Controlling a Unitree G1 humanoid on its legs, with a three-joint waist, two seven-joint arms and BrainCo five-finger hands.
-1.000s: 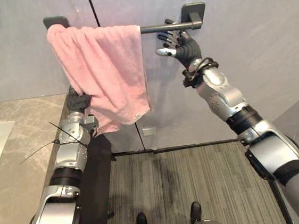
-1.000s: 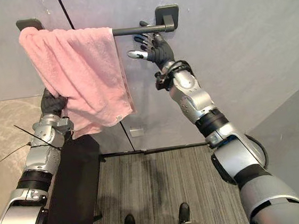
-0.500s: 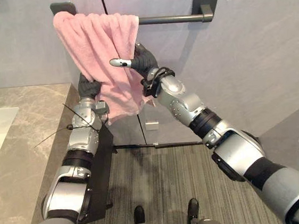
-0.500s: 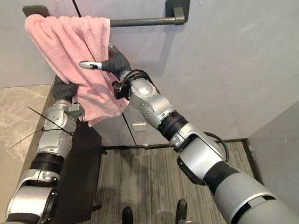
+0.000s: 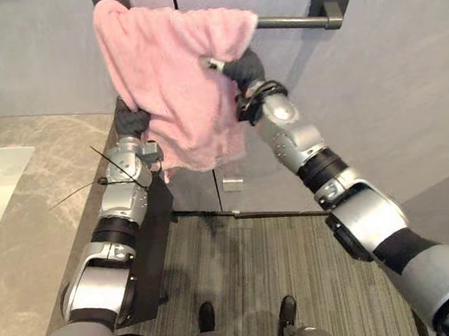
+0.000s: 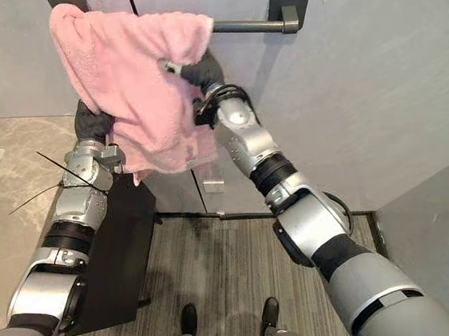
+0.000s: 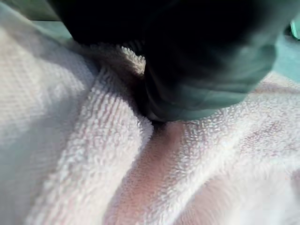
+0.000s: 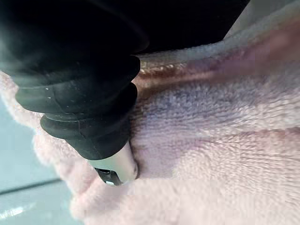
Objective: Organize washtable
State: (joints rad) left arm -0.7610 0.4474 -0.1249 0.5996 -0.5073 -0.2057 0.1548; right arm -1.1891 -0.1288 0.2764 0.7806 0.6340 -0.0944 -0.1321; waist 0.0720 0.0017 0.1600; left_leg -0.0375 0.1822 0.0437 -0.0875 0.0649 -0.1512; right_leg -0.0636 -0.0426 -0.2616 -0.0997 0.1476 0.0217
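No text or label can be read

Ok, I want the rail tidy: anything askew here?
Yes: the pink towel hangs bunched at the left end of the towel bar, its lower edge slanted and uneven; the bar's right part is bare.

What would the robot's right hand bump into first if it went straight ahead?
The fluffy pink towel hanging on the dark metal bar; the right hand looks pressed into it.

towel [image 5: 176, 85]: looped terry cloth | rail [image 5: 297, 21]: matt dark metal | countertop [image 5: 36, 212]: smooth stone
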